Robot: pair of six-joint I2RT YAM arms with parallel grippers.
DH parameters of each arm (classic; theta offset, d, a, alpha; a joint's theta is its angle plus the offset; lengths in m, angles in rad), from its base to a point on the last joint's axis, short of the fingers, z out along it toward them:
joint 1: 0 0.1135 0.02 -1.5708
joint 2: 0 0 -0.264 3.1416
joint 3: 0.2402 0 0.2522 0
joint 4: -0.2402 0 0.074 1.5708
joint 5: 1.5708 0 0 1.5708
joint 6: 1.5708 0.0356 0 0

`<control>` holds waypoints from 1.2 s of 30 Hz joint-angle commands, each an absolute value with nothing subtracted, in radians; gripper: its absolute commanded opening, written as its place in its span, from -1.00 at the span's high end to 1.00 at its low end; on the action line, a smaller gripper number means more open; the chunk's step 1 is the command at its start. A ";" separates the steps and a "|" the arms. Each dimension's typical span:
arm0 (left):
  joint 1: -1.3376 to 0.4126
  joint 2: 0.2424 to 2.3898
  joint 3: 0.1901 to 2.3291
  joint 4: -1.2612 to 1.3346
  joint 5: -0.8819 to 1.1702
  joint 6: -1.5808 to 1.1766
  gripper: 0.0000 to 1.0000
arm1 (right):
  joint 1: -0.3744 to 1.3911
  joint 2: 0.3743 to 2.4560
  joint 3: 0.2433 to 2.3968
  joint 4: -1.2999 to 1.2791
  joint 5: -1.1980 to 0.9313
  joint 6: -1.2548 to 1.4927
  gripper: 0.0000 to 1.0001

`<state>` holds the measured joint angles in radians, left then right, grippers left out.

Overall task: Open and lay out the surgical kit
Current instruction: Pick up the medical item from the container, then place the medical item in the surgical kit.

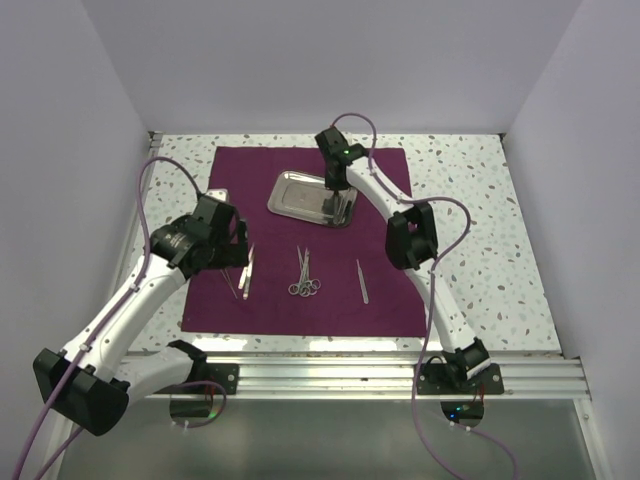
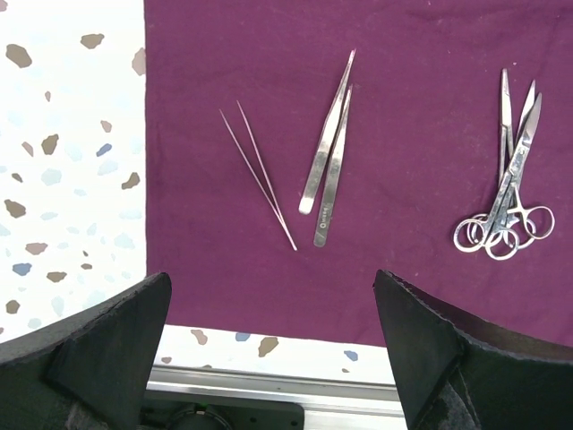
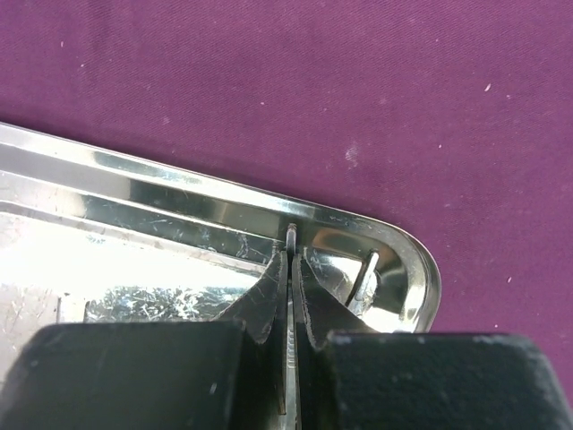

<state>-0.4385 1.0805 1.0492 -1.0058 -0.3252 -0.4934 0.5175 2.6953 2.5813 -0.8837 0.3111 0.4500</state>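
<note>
The plum cloth wrap lies spread flat on the table. On its far half sits the steel tray. My right gripper reaches down into the tray's right end. In the right wrist view that gripper is shut on a slim silver instrument, whose tip pokes out by the tray rim. Ring-handled scissors, flat tweezers and fine-pointed tweezers lie on the cloth. My left gripper hangs open above the cloth's left side, holding nothing.
Another slim silver tool lies alone on the cloth to the right of the scissors. Speckled tabletop surrounds the cloth. An aluminium rail runs along the near edge, and white walls close in the sides and back.
</note>
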 commanded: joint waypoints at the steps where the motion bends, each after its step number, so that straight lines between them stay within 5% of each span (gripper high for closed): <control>1: -0.431 1.095 1.063 -0.959 -0.302 -0.515 -0.99 | 0.497 2.597 2.588 -0.940 0.241 0.442 1.00; 16: -0.433 1.138 1.091 -0.884 -0.279 -0.528 -0.99 | 0.425 2.344 2.447 -0.916 0.140 0.443 1.00; 26: -0.431 1.272 1.219 -0.839 -0.281 -0.465 -0.99 | 0.456 1.882 1.584 -0.678 0.063 0.433 1.00; 36: -0.431 1.354 1.315 -0.838 -0.261 -0.419 -0.99 | 0.505 1.669 1.201 -0.546 -0.057 0.472 1.00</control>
<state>-0.4385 1.3476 1.2678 -0.8707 -0.2741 -0.4519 0.4858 1.7462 1.2720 -0.6514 0.0147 0.4530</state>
